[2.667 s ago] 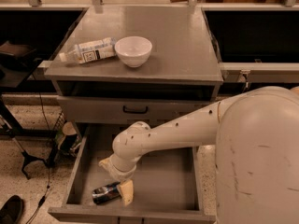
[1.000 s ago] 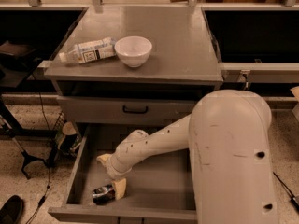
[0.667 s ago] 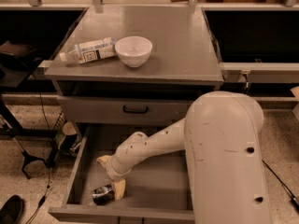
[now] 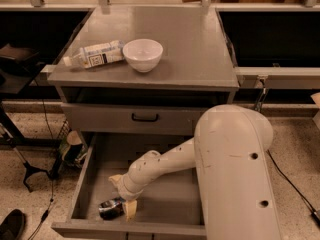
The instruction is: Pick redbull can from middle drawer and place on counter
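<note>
The redbull can (image 4: 111, 208) lies on its side at the front left of the open middle drawer (image 4: 170, 204). My gripper (image 4: 123, 196) is down inside the drawer, right at the can. It is open: one cream finger (image 4: 131, 210) rests against the can's right end and the other finger (image 4: 115, 180) stands behind the can. The can rests on the drawer floor. The counter (image 4: 190, 44) is the grey cabinet top above.
A white bowl (image 4: 143, 54) and a white-labelled plastic bottle (image 4: 95, 54) lie on the counter's left half. The upper drawer front with a black handle (image 4: 145, 117) is closed. My bulky white arm (image 4: 235, 174) covers the drawer's right side. A stand and cables (image 4: 35, 169) are on the floor at left.
My arm's large upper link has swung further left over the drawer. The gripper has come down to the can, which has not moved.
</note>
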You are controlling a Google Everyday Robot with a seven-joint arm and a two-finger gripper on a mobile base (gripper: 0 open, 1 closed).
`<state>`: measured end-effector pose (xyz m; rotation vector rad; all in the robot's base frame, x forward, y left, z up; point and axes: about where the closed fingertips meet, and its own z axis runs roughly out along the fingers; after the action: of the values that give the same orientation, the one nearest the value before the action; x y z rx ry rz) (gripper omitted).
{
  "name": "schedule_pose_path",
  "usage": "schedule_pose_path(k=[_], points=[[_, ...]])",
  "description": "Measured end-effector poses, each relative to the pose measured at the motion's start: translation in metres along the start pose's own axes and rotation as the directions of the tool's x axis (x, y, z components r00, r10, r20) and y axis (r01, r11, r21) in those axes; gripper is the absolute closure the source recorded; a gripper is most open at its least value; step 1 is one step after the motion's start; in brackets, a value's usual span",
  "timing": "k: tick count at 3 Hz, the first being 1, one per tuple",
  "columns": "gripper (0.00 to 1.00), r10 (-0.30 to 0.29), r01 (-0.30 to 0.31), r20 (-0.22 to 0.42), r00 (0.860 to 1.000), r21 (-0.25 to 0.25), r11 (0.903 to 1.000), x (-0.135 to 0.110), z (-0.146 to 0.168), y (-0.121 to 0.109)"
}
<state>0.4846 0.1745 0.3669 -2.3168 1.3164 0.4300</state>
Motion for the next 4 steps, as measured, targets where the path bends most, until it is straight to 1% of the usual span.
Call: schedule_pose_path(k=[1,2,3,4], points=[[0.21,0.034,-0.034,0.013,0.999,0.000,0.9994,0.004,0.010,0.013],[0.43,0.068,-0.068,0.004,0.998,0.023,0.9974,0.009,0.002,0.020],[0.66,0.108,-0.107,-0.021,0.994,0.051,0.9929,0.012,-0.023,0.021],[0.90,0.147,-0.144,-0.046,0.988,0.078,0.9865,0.011,-0.059,0.019]])
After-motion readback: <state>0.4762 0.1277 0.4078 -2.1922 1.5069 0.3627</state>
